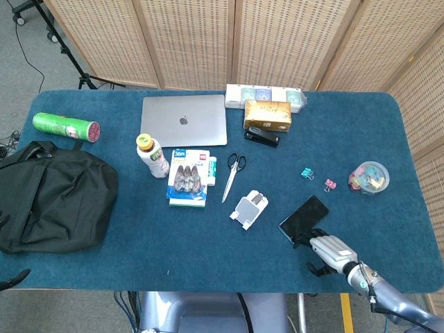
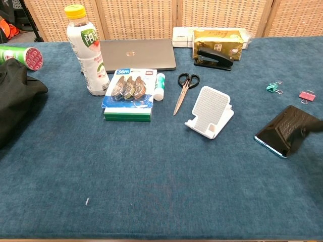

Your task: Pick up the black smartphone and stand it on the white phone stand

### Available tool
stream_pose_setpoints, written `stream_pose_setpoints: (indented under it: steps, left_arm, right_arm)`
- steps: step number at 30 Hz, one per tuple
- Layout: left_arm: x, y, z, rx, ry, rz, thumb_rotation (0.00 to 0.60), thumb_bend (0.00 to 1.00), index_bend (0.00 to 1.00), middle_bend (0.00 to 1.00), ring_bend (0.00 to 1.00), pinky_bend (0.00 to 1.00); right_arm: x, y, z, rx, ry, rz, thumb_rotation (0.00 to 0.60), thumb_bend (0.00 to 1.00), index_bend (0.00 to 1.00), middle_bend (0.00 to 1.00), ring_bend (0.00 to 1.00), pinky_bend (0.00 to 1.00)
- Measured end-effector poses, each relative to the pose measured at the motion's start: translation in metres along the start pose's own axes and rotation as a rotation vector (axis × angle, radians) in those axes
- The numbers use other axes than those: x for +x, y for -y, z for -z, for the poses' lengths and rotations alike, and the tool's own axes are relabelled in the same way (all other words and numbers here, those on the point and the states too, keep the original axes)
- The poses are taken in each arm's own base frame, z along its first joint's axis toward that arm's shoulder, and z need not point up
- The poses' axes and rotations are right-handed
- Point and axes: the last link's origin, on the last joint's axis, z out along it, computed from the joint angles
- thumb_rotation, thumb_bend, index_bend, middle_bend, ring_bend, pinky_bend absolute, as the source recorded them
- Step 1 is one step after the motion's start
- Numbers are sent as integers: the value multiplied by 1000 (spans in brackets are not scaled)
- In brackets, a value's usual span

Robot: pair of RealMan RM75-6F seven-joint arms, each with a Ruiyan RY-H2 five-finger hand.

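The black smartphone (image 1: 304, 219) lies flat and slanted on the blue table, right of the white phone stand (image 1: 248, 207). In the chest view the smartphone (image 2: 285, 130) is at the right edge and the stand (image 2: 210, 112) is upright near the middle. My right hand (image 1: 331, 250) reaches in from the bottom right. Its fingers are spread and touch the phone's near end, and a dark fingertip (image 2: 314, 126) shows on the phone. A dark tip (image 1: 14, 279) at the bottom left edge may be my left hand; its state is hidden.
Scissors (image 1: 232, 173), a tape pack (image 1: 189, 177) and a bottle (image 1: 152, 155) lie left of the stand. Binder clips (image 1: 307, 173) and a clip tub (image 1: 368, 177) sit behind the phone. A laptop (image 1: 184, 119), stapler (image 1: 261, 137) and black bag (image 1: 52, 195) are further off.
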Motion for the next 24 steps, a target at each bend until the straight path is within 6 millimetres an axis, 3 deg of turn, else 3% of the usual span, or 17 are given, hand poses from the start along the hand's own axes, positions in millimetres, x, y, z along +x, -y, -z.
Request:
stream_pose_setpoints:
  steps: [6, 15, 20, 24]
  left_arm:
    - [-2, -1, -1, 0, 10, -12, 600, 0, 0, 0, 0, 0]
    - [-5, -2, -4, -3, 25, -31, 600, 0, 0, 0, 0, 0]
    - [-3, -3, -5, -25, 21, -23, 600, 0, 0, 0, 0, 0]
    - [-3, -6, -6, -36, 5, -9, 600, 0, 0, 0, 0, 0]
  right_arm:
    - [25, 3, 0, 4, -106, 211, 600, 504, 54, 0, 0, 0]
    - [52, 3, -24, -22, -132, 660, 600, 18, 0, 0, 0, 0]
    - [57, 9, -39, -9, -119, 817, 600, 0, 0, 0, 0, 0]
    - [51, 14, -51, 21, -91, 830, 600, 0, 0, 0, 0, 0]
